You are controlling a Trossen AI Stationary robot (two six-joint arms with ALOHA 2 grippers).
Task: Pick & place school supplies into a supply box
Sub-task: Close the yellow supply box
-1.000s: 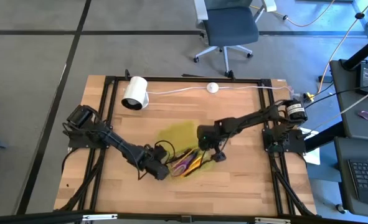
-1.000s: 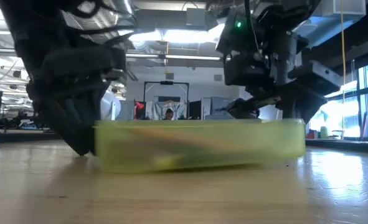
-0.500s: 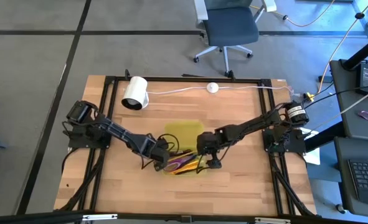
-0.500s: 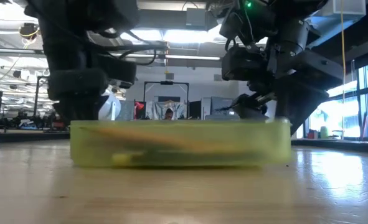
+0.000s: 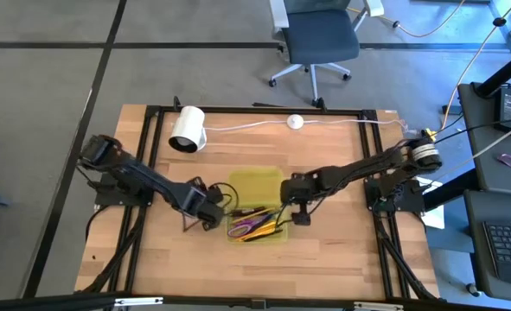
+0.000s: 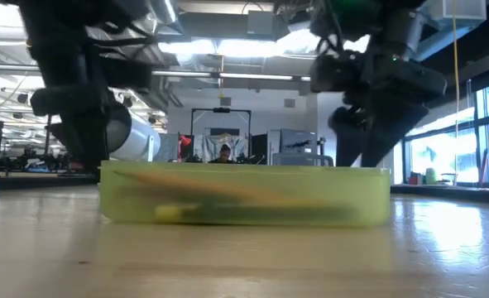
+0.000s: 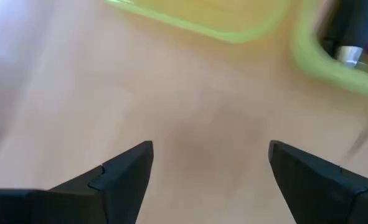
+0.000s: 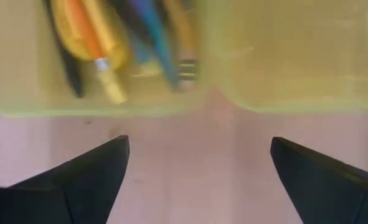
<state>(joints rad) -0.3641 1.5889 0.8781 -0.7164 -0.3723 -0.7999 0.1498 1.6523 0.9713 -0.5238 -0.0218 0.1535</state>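
The yellow-green supply box (image 5: 257, 192) rests flat on the wooden table, in the middle; it also shows in the low view (image 6: 244, 194). The pens, pencils and purple-and-blue scissors (image 5: 255, 227) lie inside its near compartment and show in the right wrist view (image 8: 109, 50). My left gripper (image 5: 218, 211) is open just off the box's left wall, over bare wood (image 7: 212, 155). My right gripper (image 5: 293, 204) is open just off the box's right wall (image 8: 199, 152). Neither gripper touches the box.
A white cylinder roll (image 5: 187, 130) lies at the far left of the table. A small white puck (image 5: 295, 122) on a cable lies at the far edge. Black frame rails (image 5: 151, 173) run along the table's sides. Bare wood lies near the front edge.
The supply box has turned and slid a little on the table and now sits square to its edges. My left gripper has drawn back from the box's near left corner toward the table's far left. My right gripper has risen a little.
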